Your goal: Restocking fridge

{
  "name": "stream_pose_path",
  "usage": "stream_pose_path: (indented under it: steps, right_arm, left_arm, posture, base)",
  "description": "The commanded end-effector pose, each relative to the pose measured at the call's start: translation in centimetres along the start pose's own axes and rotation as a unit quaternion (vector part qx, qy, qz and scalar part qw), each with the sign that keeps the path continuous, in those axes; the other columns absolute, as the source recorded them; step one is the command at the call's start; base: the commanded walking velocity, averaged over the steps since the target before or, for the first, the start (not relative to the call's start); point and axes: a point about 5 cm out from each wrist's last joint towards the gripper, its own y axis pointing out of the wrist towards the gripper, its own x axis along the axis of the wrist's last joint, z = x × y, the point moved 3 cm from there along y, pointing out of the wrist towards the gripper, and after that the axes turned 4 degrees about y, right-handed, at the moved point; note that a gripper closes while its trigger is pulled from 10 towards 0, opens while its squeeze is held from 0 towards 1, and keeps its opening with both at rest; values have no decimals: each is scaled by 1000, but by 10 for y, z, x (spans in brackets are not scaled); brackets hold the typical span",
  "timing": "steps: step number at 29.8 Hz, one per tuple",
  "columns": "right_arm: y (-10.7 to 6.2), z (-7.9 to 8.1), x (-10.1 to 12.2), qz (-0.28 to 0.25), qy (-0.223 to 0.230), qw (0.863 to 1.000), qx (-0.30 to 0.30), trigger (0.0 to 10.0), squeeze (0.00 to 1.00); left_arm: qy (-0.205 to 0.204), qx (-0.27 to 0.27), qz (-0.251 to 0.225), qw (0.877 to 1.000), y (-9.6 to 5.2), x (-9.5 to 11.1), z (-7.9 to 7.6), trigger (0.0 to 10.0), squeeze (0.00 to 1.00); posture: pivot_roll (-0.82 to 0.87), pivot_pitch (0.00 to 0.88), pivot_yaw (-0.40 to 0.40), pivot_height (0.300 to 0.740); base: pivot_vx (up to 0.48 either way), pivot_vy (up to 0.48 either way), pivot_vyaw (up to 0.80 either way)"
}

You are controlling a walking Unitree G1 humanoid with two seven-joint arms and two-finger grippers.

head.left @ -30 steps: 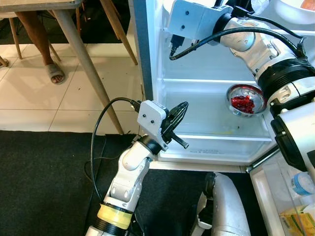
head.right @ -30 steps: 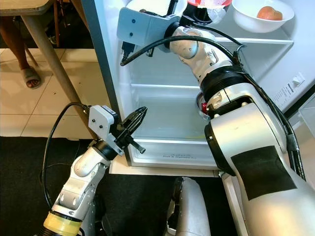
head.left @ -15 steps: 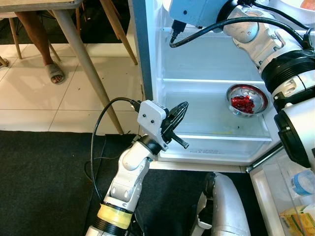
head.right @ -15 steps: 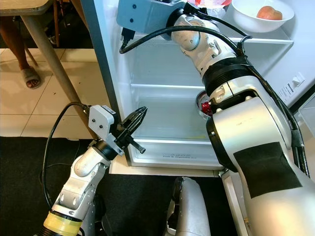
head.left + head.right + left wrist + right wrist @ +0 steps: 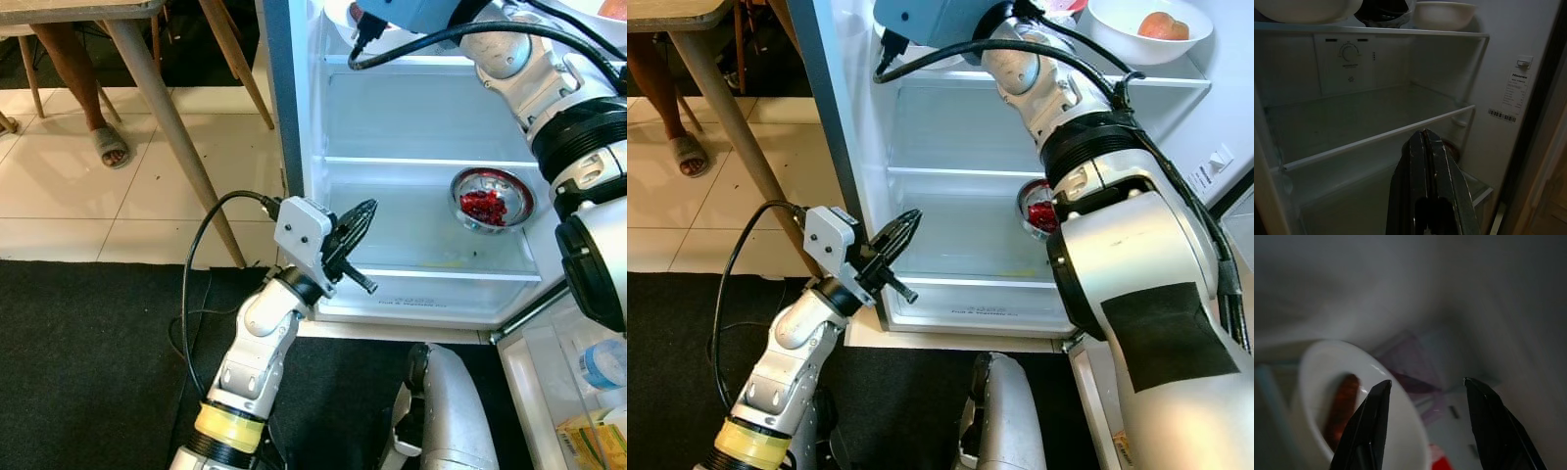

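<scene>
The fridge [image 5: 431,117] stands open before me. A steel bowl of red food [image 5: 490,199] sits at the right of a lower shelf. On the top shelf is a white bowl with an orange fruit [image 5: 1149,29]. My right arm [image 5: 1038,69] reaches up to that shelf. In the right wrist view my right gripper [image 5: 1425,382] is open, its fingers [image 5: 1371,421] hanging just over a white bowl [image 5: 1312,391] with something reddish inside. My left gripper [image 5: 362,211] is shut and empty, held at the fridge's lower front edge.
A wooden table leg [image 5: 167,117] and a person's sandalled foot [image 5: 106,143] are on the tiled floor to the left. The door bin at lower right holds a bottle [image 5: 598,364] and a yellow pack [image 5: 593,436]. A black mat [image 5: 88,362] lies underfoot.
My right arm has lifted higher toward the top shelf, its wrist box sliding up out of the head views. The left arm has stayed put.
</scene>
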Motion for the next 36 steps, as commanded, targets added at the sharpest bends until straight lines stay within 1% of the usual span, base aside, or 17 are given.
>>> stream_pose_path:
  steps: [1, 4, 5, 9, 14, 18, 21, 23, 24, 25, 27, 28, 30, 32, 33, 34, 36]
  right_arm:
    - [-3, 0, -1, -15, 37, 999, 12, 10000, 0]
    - [-9, 3, -3, -37, 96, 994, 40, 10000, 0]
    - [-9, 3, -3, -37, 96, 994, 40, 10000, 0]
    - [-18, 7, -9, -57, 132, 987, 66, 10000, 0]
    - [-28, 8, -17, -67, 161, 982, 74, 10000, 0]
    - [-37, 13, -25, -81, 204, 972, 80, 10000, 0]
    - [-52, 23, -47, -72, 277, 956, 58, 10000, 0]
    - [-61, 31, -57, -66, 313, 946, 47, 10000, 0]
    - [-61, 31, -57, -66, 313, 946, 47, 10000, 0]
    - [-72, 38, -67, -65, 347, 935, 35, 10000, 0]
    - [-83, 41, -75, -66, 379, 923, 21, 10000, 0]
    - [-83, 41, -75, -66, 379, 923, 21, 10000, 0]
    - [-94, 41, -83, -67, 408, 910, 1, 10000, 0]
    - [-104, 40, -88, -70, 427, 901, -18, 10000, 0]
    - [-104, 40, -88, -70, 427, 901, -18, 10000, 0]
    - [-111, 39, -90, -74, 439, 895, -29, 10000, 0]
    - [-111, 39, -90, -74, 439, 895, -29, 10000, 0]
  left_arm:
    - [-6, -5, 1, 1000, 0, -3, -3, 10000, 0]
    - [-5, -6, 1, 1000, 0, -3, -2, 10000, 0]
    - [-5, -6, 1, 1000, 0, -3, -2, 10000, 0]
    - [-4, -8, 1, 1000, 2, -3, -1, 10000, 0]
    - [-3, -10, 0, 1000, 3, -3, 0, 10000, 0]
    - [-5, -11, 3, 1000, 3, -5, 0, 10000, 0]
    - [-12, -11, 21, 1000, -2, -17, -1, 10000, 0]
    - [-15, -10, 29, 999, -5, -22, -2, 10000, 0]
    - [-15, -10, 29, 999, -5, -22, -2, 10000, 0]
    - [-16, -9, 33, 999, -7, -25, -3, 10000, 0]
    - [-16, -9, 36, 999, -9, -27, -3, 10000, 0]
    - [-16, -9, 36, 999, -9, -27, -3, 10000, 0]
    - [-14, -8, 36, 999, -10, -27, -2, 10000, 0]
    - [-12, -5, 35, 999, -10, -26, 1, 10000, 0]
    - [-12, -5, 35, 999, -10, -26, 1, 10000, 0]
    - [-11, -3, 34, 999, -10, -26, 2, 10000, 0]
    - [-11, -3, 34, 999, -10, -26, 2, 10000, 0]
  posture:
    - [-62, 275, 2, 517]
    - [-63, 270, 6, 517]
    - [-63, 270, 6, 517]
    - [-62, 261, 12, 517]
    - [-60, 248, 17, 517]
    - [-60, 243, 16, 517]
    - [-63, 232, 15, 517]
    - [-64, 230, 16, 517]
    - [-64, 230, 16, 517]
    - [-61, 225, 19, 517]
    - [-60, 224, 18, 517]
    - [-60, 224, 18, 517]
    - [-57, 219, 16, 517]
    - [-56, 216, 15, 517]
    - [-56, 216, 15, 517]
    - [-55, 214, 14, 517]
    - [-55, 214, 14, 517]
  base:
    - [0, 0, 0]
    - [0, 0, 0]
    - [0, 0, 0]
    - [0, 0, 0]
    - [0, 0, 0]
    - [0, 0, 0]
    - [0, 0, 0]
    - [0, 0, 0]
    - [0, 0, 0]
    - [0, 0, 0]
    - [0, 0, 0]
    - [0, 0, 0]
    - [0, 0, 0]
    - [0, 0, 0]
    - [0, 0, 0]
    - [0, 0, 0]
    - [0, 0, 0]
